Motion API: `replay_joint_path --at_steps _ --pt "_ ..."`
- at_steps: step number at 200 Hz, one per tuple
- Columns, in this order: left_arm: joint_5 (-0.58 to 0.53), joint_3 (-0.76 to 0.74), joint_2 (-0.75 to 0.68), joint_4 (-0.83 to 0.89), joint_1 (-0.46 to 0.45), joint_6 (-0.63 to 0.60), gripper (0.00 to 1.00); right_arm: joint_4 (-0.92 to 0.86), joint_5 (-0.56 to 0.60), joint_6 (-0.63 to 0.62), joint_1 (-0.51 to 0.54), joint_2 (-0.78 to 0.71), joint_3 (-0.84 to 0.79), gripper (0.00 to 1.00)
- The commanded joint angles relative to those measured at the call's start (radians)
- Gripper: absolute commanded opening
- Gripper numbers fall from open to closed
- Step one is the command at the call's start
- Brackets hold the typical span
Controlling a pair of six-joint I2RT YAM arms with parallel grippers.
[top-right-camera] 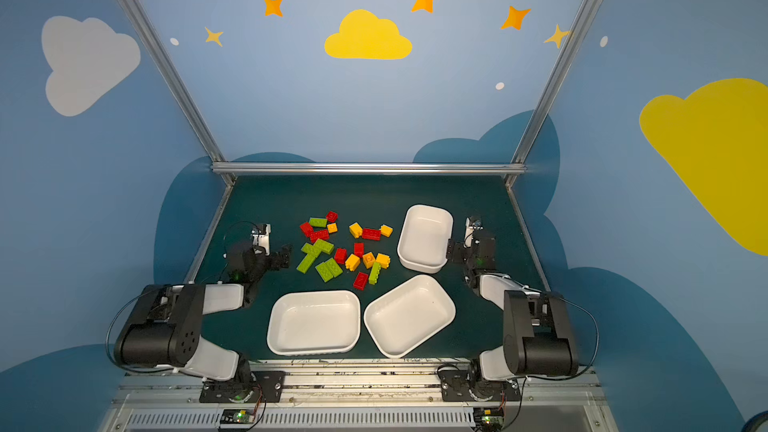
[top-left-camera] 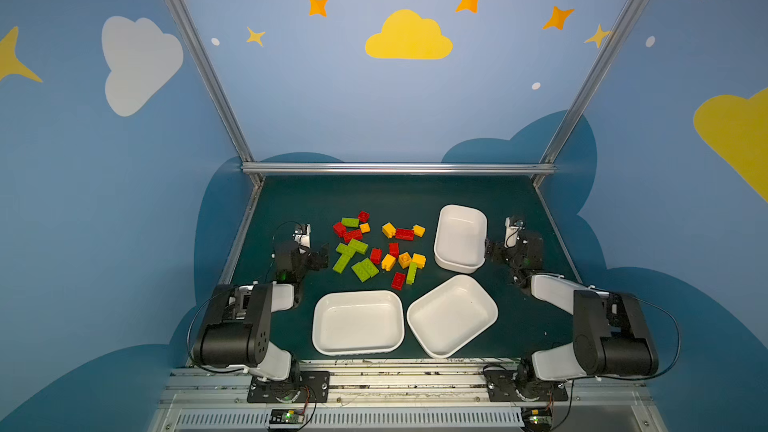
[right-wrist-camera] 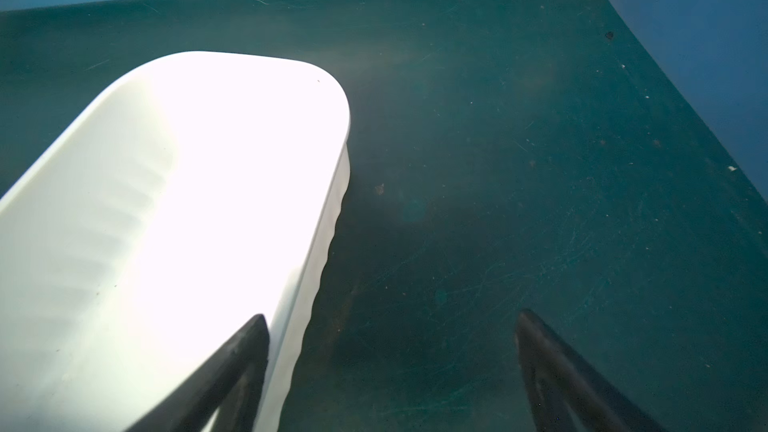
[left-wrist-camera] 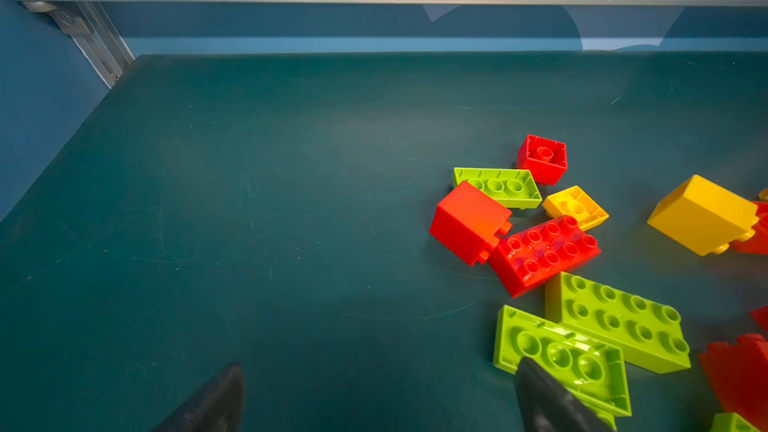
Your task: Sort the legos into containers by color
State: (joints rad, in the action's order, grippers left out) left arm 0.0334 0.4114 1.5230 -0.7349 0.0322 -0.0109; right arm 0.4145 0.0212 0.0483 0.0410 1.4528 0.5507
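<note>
Dark green tabletop (top-left-camera: pixel 291 201): legos (top-left-camera: pixel 376 249) loose mid-table, containers (top-left-camera: pixel 358 292) bare; lime green brick (top-left-camera: pixel 341 263) lies at 3 o'clock just beside left gripper (top-left-camera: pixel 322 258), spread and empty, nearer than right gripper (top-left-camera: pixel 489 252), likewise spread.

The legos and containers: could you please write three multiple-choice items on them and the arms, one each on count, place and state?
1. How many white containers are there?
A. One
B. Two
C. Three

2. Where are the legos?
A. Inside the containers
B. Loose on the table
C. On the metal rail

3. How is the left end effector?
A. Open, holding nothing
B. Shut on a green lego
C. Shut on a container

Answers:
1 C, as both top views show three containers.
2 B, as both top views show all legos on the green surface and every container bare.
3 A, as the left wrist view shows its jaws wide apart with only table between them.
</note>
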Motion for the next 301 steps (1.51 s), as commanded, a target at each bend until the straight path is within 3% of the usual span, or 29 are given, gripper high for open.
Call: replay_joint_path --at_steps 1,228,255,301 --pt "0.01 0.012 0.0 -0.014 0.002 0.006 1.0 0.012 -0.004 0.002 -0.002 0.003 -0.01 0.91" --pt "0.015 0.019 -0.017 -0.007 0.002 0.011 1.0 0.006 0.004 0.013 -0.003 -0.021 -0.017 0.91" --pt "0.016 0.114 -0.121 0.251 -0.007 0.011 1.0 -0.105 -0.01 0.008 -0.006 -0.101 0.019 0.91" --pt "-0.093 0.328 -0.234 0.726 -0.028 0.166 1.0 -0.296 -0.11 0.012 -0.005 -0.285 0.06 0.91"
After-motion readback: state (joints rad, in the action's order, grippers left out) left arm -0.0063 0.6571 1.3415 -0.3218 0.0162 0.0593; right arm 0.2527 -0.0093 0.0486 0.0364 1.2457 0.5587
